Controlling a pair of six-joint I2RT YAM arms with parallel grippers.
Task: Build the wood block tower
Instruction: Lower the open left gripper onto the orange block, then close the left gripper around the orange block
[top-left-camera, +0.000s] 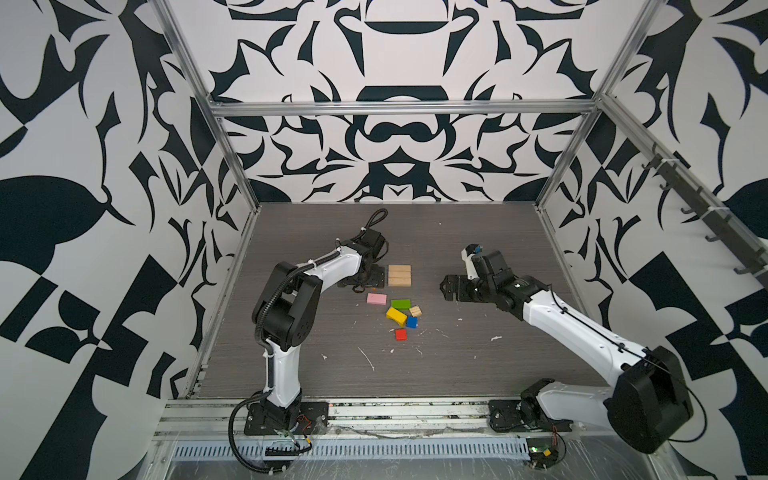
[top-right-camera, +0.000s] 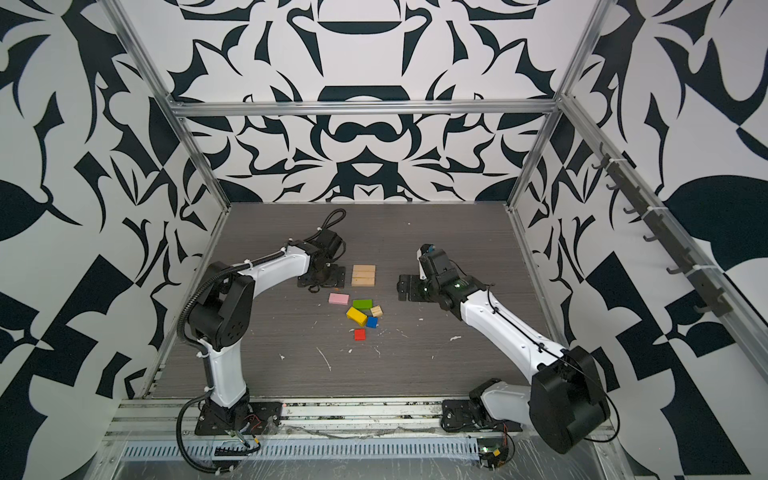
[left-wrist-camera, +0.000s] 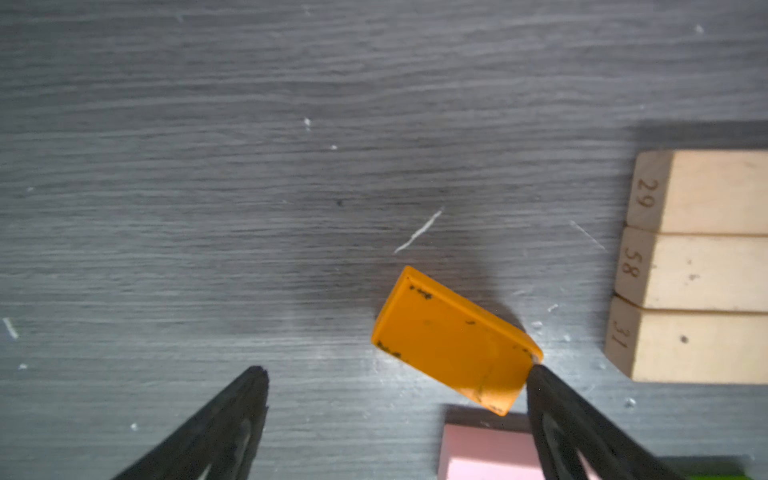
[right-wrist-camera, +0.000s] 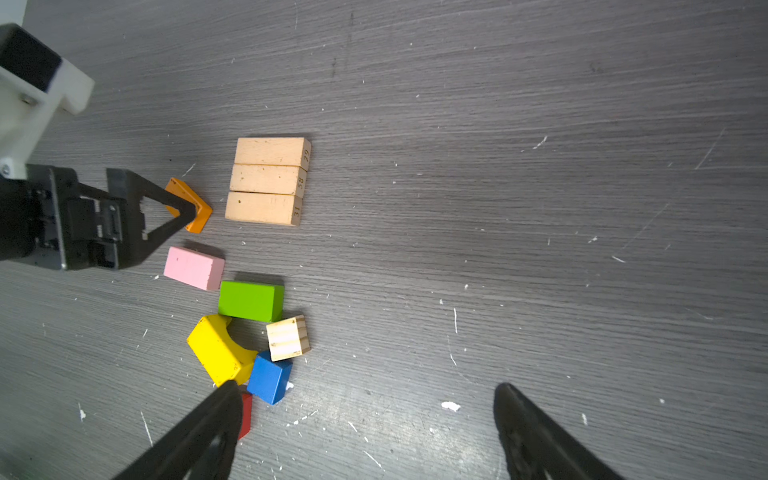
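Note:
Three tan bars (top-left-camera: 399, 275) (right-wrist-camera: 268, 180) lie side by side flat on the grey table. Just left of them my left gripper (left-wrist-camera: 397, 370) (top-left-camera: 362, 286) points down, open. An orange block (left-wrist-camera: 453, 338) (right-wrist-camera: 195, 203) sits tilted between its fingers, one corner touching a fingertip (left-wrist-camera: 540, 378). A pink block (right-wrist-camera: 194, 268), green block (right-wrist-camera: 250, 300), yellow block (right-wrist-camera: 218, 349), plain cube (right-wrist-camera: 287, 337), blue square (right-wrist-camera: 270, 376) and red square (top-left-camera: 400, 334) lie loose nearer the front. My right gripper (right-wrist-camera: 368, 386) (top-left-camera: 446, 286) hovers open and empty to their right.
The grey wood-grain table (top-left-camera: 478, 353) carries white flecks and scratches. Aluminium frame rails (top-left-camera: 232, 266) and patterned walls close it in on the left, right and back. Both arm bases (top-left-camera: 286, 413) stand on the front rail.

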